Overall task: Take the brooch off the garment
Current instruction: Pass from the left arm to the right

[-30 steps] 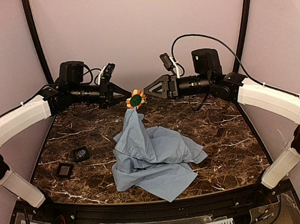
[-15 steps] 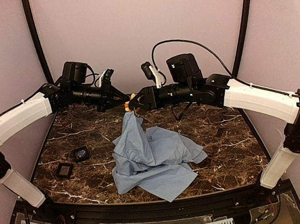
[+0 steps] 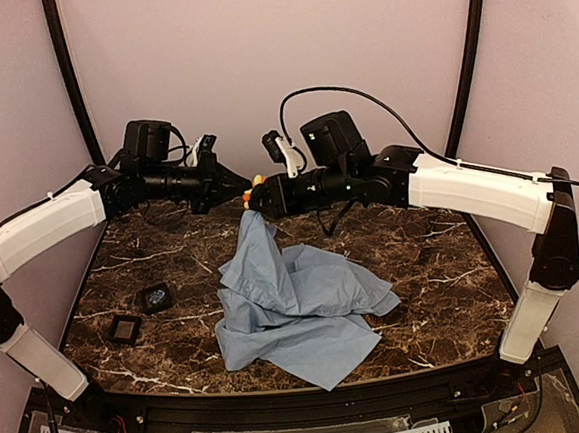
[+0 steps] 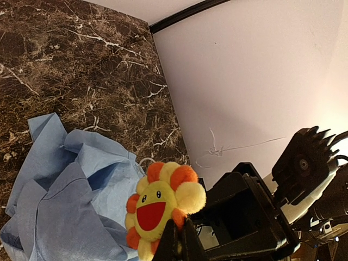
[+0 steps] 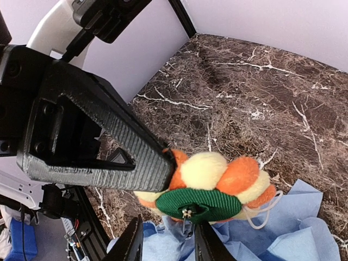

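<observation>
The left hand (image 4: 178,240) is clenched on the edge of the plush orange-and-yellow flower brooch (image 4: 161,204), holding it high so the thin light blue shirt (image 4: 65,209) hangs below it. The right hand (image 5: 167,227), fingers apart, straddles the brooch's green back, probably to pull it free.

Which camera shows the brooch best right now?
Right wrist: the brooch is large and close, with its green back and petals clear. Left wrist shows its smiling front, low in frame. Top external shows only a few tiny petals.

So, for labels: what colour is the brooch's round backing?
Dark green on the brooch, clearest in the right wrist view.
</observation>
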